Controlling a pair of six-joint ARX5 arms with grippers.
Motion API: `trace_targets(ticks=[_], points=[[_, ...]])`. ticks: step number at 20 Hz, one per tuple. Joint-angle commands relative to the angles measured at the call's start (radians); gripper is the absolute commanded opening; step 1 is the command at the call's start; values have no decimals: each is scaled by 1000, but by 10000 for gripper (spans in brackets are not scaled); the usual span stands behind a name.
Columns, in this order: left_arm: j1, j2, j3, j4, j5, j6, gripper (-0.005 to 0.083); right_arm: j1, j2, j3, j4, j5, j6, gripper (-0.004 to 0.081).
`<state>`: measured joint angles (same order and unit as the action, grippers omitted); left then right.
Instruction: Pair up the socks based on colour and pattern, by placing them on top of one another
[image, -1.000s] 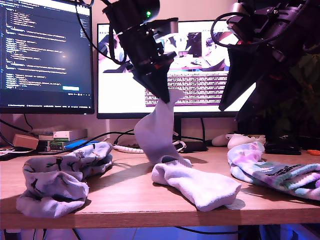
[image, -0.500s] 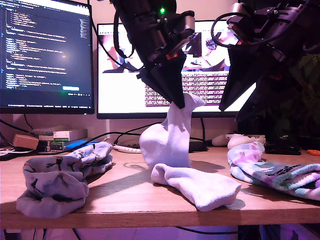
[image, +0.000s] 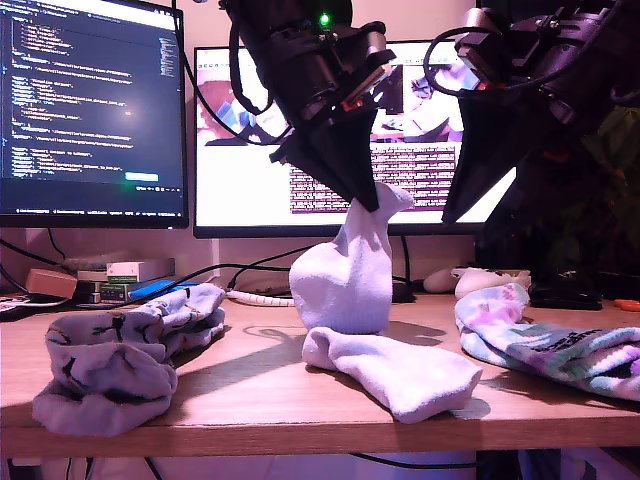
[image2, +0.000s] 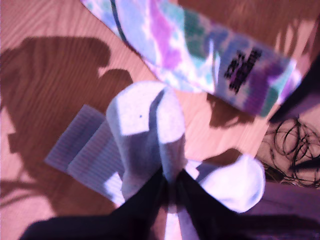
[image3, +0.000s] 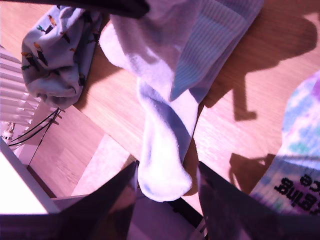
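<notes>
While pinched, hanging white sock (image: 345, 275): tie-dye sock (image: 560, 345) nearby.

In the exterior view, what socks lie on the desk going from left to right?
Pale blue socks with dark motifs → white sock held up by my first gripper → white sock lying flat → tie-dye socks.

Bare desk (image: 255, 385) lies open between the pale blue socks (image: 125, 350) at the exterior view's lower left and the flat white sock (image: 395, 368) at centre. The hanging white sock (image: 350, 270) blocks the middle. A narrower bare strip separates the flat sock from the tie-dye socks (image: 550, 345) at lower right. Monitors (image: 95, 110) wall off the back.
</notes>
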<state>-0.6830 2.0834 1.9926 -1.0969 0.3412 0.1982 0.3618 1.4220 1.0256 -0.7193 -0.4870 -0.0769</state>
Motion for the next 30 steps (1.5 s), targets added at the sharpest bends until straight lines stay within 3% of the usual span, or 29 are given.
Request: trace_targets(ticks=[1,5,9,11,14,21,25,30], points=[[-8,6,-24,4,10,-19,37,3,-4,2,0,-1,-3,328],[-24,6,-40,-2,10,-18,402,3,-4,2,-4,-1,-3,328],[-36,6,-41,-4,10,-18,412,3,-5,2,-9,-1,-3,329],[-36,6,-41,-11,10,-16,351,3,-6,2,-7,-1,-3,329],[-2,6,-41,-11,-10,-15,-3,3,-7,2,-2,-1,-3,329],[114,-5,-43,-27,-30,-11,-20,-24,-8,2,22,0,-25,327],[111,-12,-80,83,-13,-8,-20,-71,-26,2,78,0,-20,262],[86,-24,-82,171,-4,12,-20,-116,-134,-1,97,7,-1,258]])
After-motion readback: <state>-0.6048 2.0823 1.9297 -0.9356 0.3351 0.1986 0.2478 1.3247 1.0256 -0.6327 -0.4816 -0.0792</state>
